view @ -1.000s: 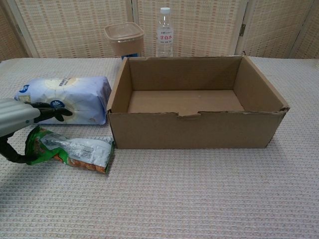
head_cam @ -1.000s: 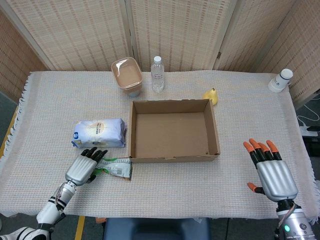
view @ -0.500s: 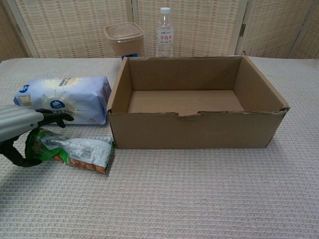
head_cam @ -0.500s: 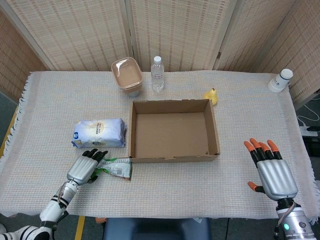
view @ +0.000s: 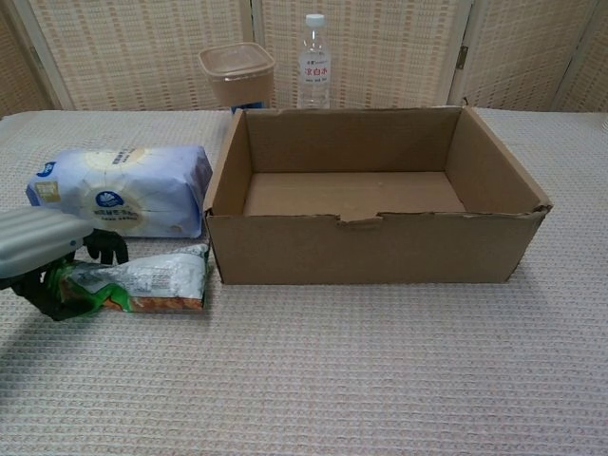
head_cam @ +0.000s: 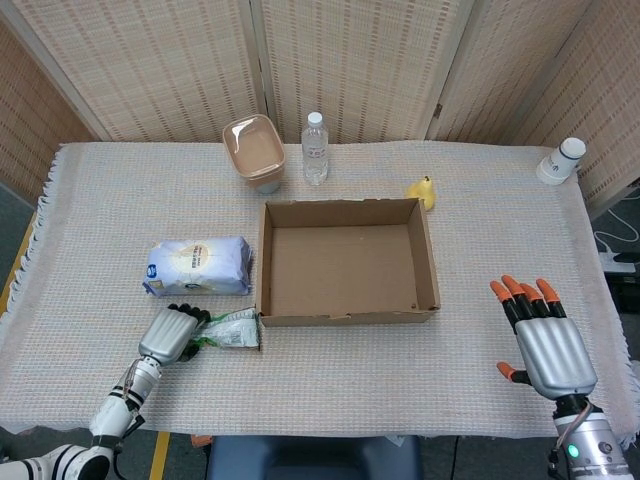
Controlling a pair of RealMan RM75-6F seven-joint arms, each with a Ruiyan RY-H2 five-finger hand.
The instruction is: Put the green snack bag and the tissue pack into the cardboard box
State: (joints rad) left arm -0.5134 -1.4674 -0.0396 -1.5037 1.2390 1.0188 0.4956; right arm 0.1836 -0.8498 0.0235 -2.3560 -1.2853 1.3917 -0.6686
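At lower left, the left hand (head_cam: 168, 334) now curls its fingers (view: 103, 247) around the green snack bag (view: 142, 282), its far end still on the table, so a grasp seems under way

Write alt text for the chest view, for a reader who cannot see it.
The robot's left hand is closing on one end of a green snack bag on a woven tablecloth, just left of an open, empty cardboard box. A tissue pack lies behind the bag; a lidded tub and a water bottle stand behind the box.
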